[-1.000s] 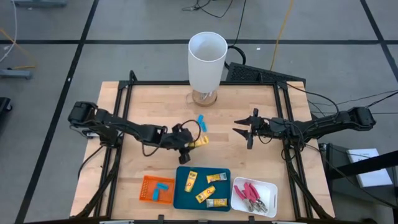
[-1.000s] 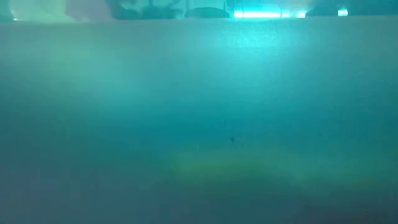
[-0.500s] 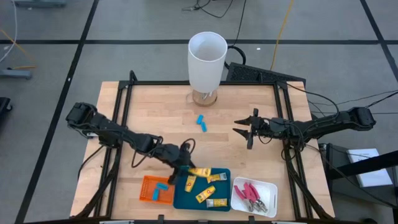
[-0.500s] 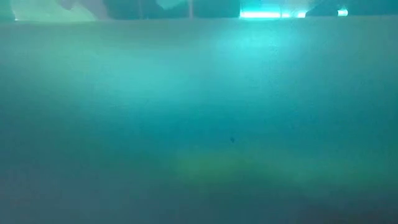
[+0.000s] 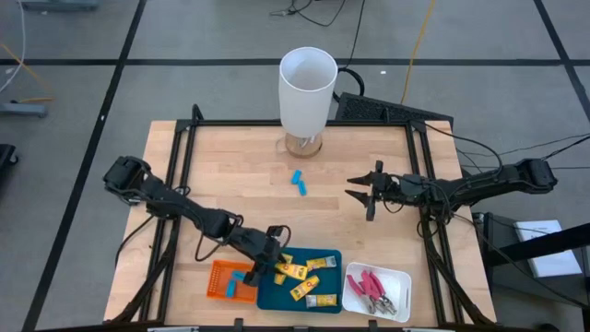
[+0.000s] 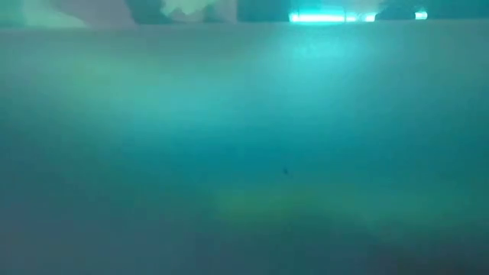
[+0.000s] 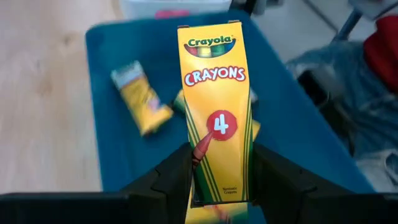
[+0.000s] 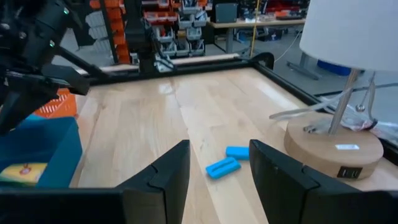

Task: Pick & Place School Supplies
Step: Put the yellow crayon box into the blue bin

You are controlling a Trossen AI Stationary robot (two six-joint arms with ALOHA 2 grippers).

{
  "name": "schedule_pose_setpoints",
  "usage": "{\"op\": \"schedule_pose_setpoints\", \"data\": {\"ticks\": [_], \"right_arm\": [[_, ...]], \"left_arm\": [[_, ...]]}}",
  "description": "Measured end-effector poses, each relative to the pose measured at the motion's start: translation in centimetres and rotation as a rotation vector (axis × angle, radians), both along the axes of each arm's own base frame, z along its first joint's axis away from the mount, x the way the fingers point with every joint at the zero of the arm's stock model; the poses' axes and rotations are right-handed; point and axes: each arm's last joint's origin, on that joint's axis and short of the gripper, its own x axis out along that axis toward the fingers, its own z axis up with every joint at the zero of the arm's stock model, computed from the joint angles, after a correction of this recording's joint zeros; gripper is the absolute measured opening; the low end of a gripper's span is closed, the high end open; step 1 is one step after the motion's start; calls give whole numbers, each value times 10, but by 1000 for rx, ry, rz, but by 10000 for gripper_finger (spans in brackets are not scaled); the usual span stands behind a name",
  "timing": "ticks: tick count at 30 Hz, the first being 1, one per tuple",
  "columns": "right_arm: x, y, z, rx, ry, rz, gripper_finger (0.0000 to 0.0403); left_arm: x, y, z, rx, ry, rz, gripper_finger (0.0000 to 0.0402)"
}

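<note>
Left wrist view — left gripper (image 7: 217, 186) clamping crayon box (image 7: 216, 106)

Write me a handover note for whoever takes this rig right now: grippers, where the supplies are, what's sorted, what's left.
Left gripper: shut on a crayon box, over the teal tray.
Right gripper: open, empty, above the table's right middle.
Done: other crayon boxes in the teal tray; two blue blocks in the orange tray; red pliers in the white tray.
Left: release this box; move the two blue blocks near the lamp.
</note>
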Motion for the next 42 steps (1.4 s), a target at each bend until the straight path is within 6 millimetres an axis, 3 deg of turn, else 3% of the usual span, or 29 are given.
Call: {"op": "schedule_pose_setpoints", "data": {"ticks": [8, 33, 37, 42], "right_arm": [[1, 0, -1, 0, 8, 1, 155], [1, 0, -1, 0, 10, 1, 155], [1, 0, -1, 0, 10, 1, 155], [1, 0, -1, 0, 10, 1, 155]], "left_arm": [[4, 2, -10, 4, 35, 8, 157], [5, 1, -8, -14, 14, 22, 159], [6, 2, -8, -16, 17, 67, 181], [6, 2, -8, -21, 20, 68, 239]]}}
